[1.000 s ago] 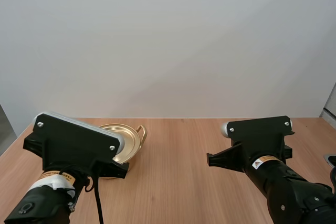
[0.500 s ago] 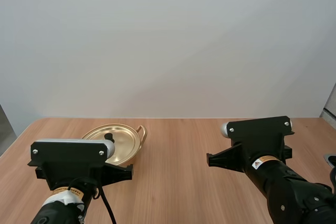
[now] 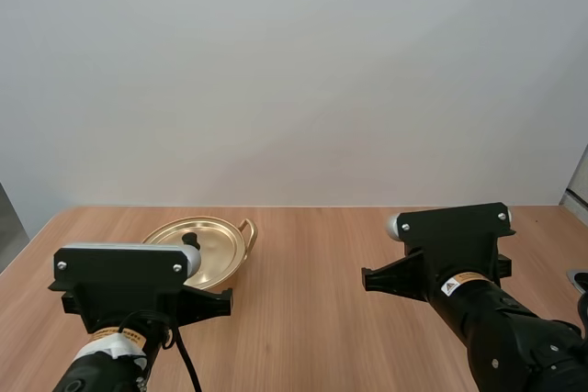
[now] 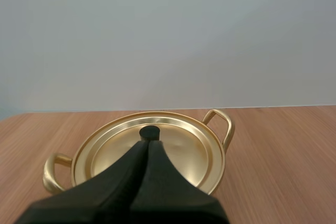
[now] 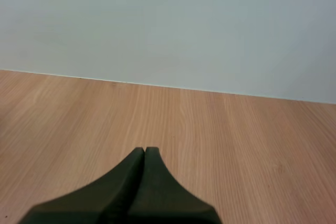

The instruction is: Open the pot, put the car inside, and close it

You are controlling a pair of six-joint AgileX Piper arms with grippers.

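A shallow golden pot (image 3: pixel 220 247) with two loop handles stands on the wooden table at the left, its golden lid (image 4: pixel 178 148) on, with a small black knob (image 4: pixel 149 132) in the middle. My left gripper (image 4: pixel 147 144) is shut, its fingers together as one dark wedge, the tips just in front of the knob and a little short of it. My right gripper (image 5: pixel 144 152) is shut too, over bare table to the right of the pot.
The wooden table (image 3: pixel 312 263) runs wide between the two arms and out to a plain pale wall at its far edge. The left arm's housing (image 3: pixel 124 282) covers the pot's near left side in the high view.
The left arm dropped and drew back toward the base a second ago, uncovering the lid and knob; since half a second ago it holds still. The right arm has not moved.
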